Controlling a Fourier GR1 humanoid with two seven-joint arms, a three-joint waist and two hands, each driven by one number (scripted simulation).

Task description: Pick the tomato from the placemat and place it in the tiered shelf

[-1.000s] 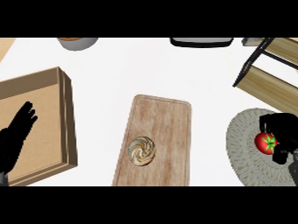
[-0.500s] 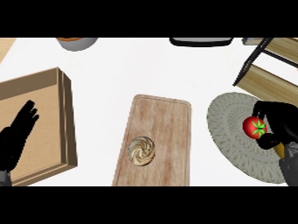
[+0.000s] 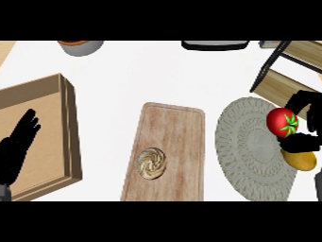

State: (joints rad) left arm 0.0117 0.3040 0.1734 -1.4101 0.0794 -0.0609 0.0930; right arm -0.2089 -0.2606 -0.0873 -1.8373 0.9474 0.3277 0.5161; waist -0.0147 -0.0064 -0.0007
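The right hand [image 3: 315, 124] curls its fingers around the tomato [image 3: 283, 122] above the placemat [image 3: 250, 146]; the tiered shelf [image 3: 299, 64] lies just beyond, up-right.

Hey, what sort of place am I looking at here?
Most likely a kitchen counter. A wooden cutting board with a round pastry on it lies on the white top, a woven placemat lies beside it, and the right hand holds a tomato.
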